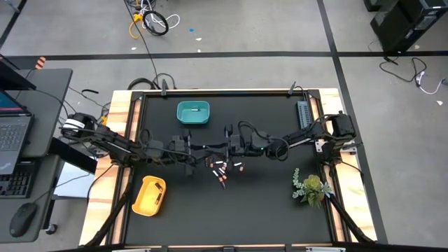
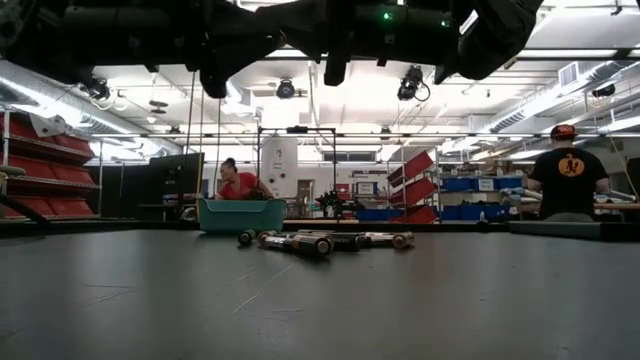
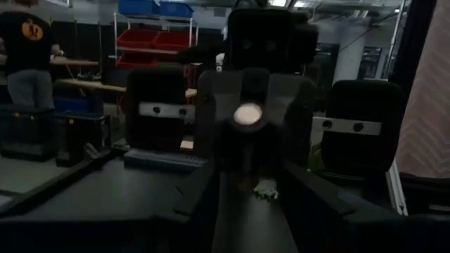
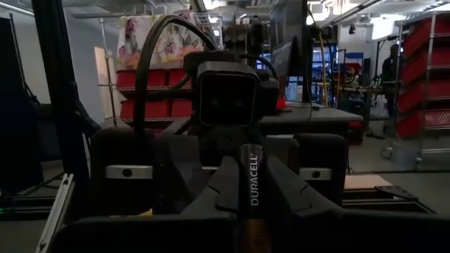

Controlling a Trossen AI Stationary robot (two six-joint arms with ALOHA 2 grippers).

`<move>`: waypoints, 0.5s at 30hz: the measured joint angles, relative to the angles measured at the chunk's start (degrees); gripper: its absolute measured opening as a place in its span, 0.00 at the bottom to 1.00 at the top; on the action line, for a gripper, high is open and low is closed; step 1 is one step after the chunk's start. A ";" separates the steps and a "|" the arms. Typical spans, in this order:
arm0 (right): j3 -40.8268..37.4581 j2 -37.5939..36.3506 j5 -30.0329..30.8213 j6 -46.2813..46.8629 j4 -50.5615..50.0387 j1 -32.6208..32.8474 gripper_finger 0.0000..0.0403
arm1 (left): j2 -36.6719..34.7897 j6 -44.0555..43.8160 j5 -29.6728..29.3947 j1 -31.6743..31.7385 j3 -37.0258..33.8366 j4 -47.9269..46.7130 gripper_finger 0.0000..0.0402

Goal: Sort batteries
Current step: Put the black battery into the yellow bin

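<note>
My right pincer (image 4: 249, 200) is clamped on a Duracell battery (image 4: 252, 184), raised above the bench (image 1: 266, 210) centre, facing my left pincer (image 1: 187, 145); whether that one is open I cannot tell. The other batteries (image 1: 222, 170) lie just toward six o'clock, the teal bin (image 1: 192, 113) toward eleven, the yellow bin (image 1: 148, 195) toward eight.

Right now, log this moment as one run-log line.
left gripper: mid-table, state unclear | right gripper: shut on battery, facing left gripper | loose batteries: on mat | teal bin, yellow bin
</note>
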 joint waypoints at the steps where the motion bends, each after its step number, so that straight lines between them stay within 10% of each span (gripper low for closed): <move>1: 0.00 -0.04 -0.02 0.00 0.01 0.08 0.07 | 0.00 0.25 0.00 0.09 0.24 -0.04 0.39; 9: 0.00 -0.14 -2.10 1.36 -0.50 0.29 0.08 | 0.00 2.43 1.22 1.40 1.04 -1.38 0.37; 15: 0.09 -0.22 -2.33 1.44 -2.31 0.27 0.08 | 0.04 4.22 0.13 1.44 1.04 -1.52 0.17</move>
